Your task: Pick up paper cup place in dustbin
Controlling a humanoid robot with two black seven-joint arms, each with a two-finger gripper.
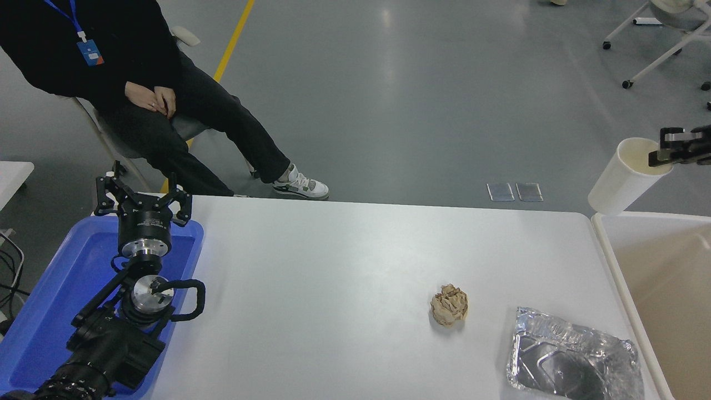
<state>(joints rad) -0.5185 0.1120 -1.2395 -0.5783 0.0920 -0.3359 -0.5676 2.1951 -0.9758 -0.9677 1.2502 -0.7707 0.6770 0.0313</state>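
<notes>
one paper cup up in the air, tilted, rim pinched by the right end effector, just past the far corner of the one dustbin. on the table: one brown paper ball, one foil tray. left end effector spread over the blue tray.

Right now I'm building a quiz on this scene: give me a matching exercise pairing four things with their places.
Things:
1. cup
2. paper ball
3. foil tray
4. left gripper

Places:
A. over the blue tray
B. near the table's middle
C. held tilted by the right gripper, above the dustbin's far corner
D. table's near right corner

Pairs: 1-C, 2-B, 3-D, 4-A
</notes>
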